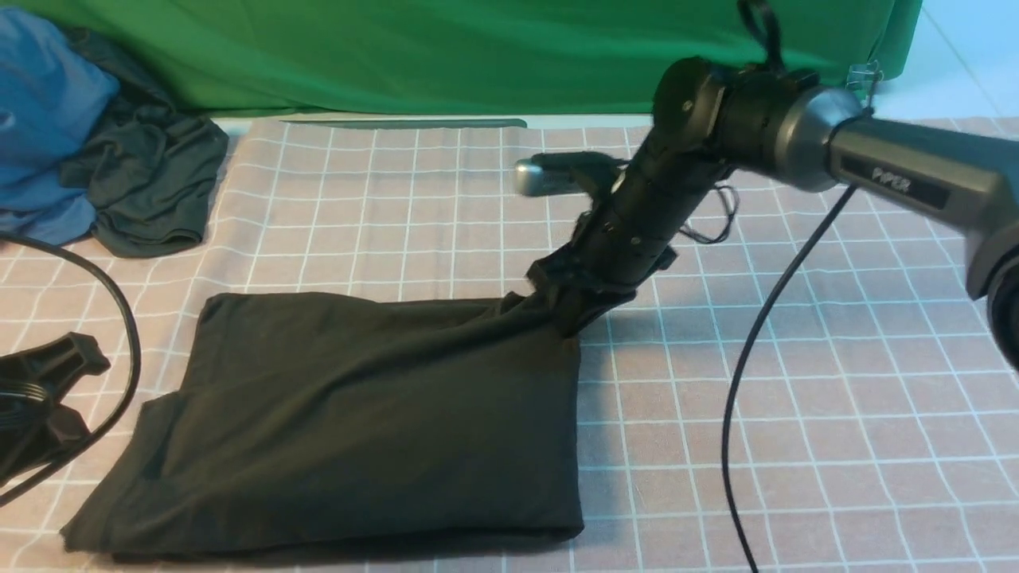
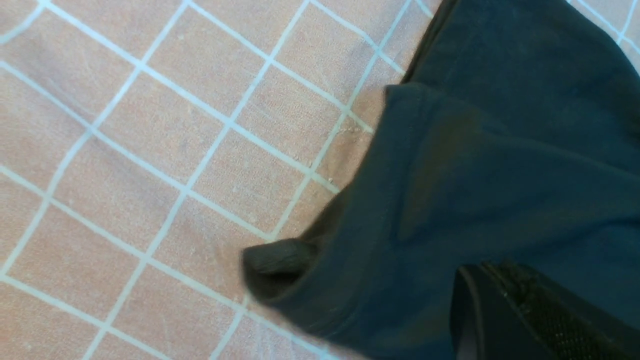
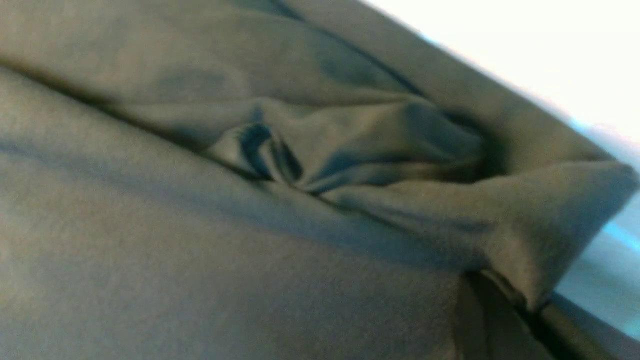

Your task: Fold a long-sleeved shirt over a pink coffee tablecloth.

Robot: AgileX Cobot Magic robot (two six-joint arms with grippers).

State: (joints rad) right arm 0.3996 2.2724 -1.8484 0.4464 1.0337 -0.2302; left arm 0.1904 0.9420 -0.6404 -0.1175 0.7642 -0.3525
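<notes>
right gripper: jaws pinched on far right corner of long-sleeved shirt
left gripper: jaws closed, empty, well left of shirt
shirt: folded, flat on pink coffee tablecloth

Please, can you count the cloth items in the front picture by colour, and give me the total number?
Black: 1, the long-sleeved shirt
Pink with white grid: 1, the tablecloth
Green: 1, the backdrop cloth
Dark, bunched: 1, the small garment
Blue: 1, the fabric
Total: 5
</notes>
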